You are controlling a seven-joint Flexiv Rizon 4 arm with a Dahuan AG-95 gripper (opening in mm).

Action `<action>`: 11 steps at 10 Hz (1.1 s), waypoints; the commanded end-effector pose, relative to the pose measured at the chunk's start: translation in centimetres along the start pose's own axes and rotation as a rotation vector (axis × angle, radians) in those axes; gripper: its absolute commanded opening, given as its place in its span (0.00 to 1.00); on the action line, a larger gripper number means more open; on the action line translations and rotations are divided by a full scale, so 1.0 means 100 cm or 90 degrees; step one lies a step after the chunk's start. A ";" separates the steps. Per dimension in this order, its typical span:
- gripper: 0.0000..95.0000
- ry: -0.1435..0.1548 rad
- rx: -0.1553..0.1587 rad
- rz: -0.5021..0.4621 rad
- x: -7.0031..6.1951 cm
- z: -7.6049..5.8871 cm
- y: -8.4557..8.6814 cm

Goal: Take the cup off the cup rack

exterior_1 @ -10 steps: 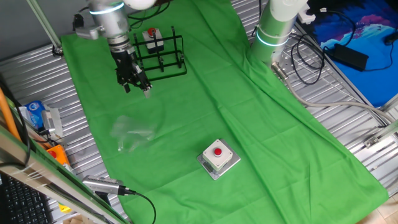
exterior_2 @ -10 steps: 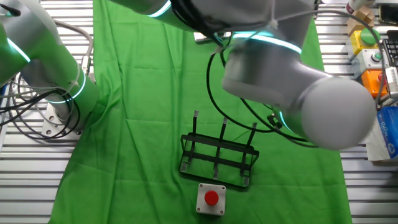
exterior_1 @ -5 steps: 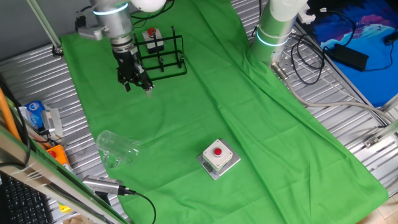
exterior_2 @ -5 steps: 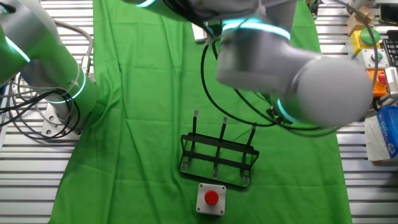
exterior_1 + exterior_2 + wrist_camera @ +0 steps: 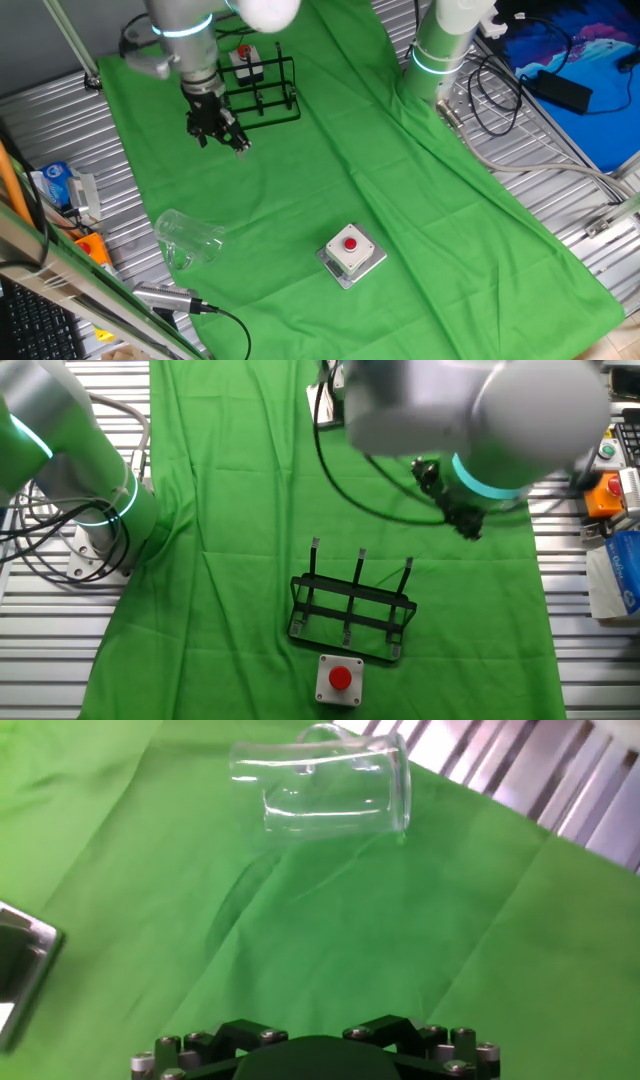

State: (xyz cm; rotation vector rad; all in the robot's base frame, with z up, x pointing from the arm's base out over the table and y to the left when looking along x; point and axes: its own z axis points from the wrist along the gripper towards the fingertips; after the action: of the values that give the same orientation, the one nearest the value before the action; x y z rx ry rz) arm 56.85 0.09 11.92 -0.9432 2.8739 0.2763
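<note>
Clear cup (image 5: pixel 187 240) lies on its side on green cloth (image 5: pixel 400 200) near desk edge, well apart from cup rack (image 5: pixel 262 88). Rack posts bare. Gripper (image 5: pixel 222 135) hangs beside rack, holding nothing; fingers spread wide open. Task looks done.
</note>
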 end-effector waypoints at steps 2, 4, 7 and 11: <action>0.80 0.101 0.123 -0.019 -0.006 -0.011 0.017; 0.80 0.132 0.152 -0.034 -0.007 -0.015 0.024; 0.60 0.187 0.141 -0.062 -0.009 -0.013 0.035; 0.60 0.192 0.135 -0.073 -0.012 0.000 0.056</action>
State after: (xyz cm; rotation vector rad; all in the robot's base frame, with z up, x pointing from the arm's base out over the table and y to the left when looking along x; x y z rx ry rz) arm 54.49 5.27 12.84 -1.2196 3.0211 -0.1954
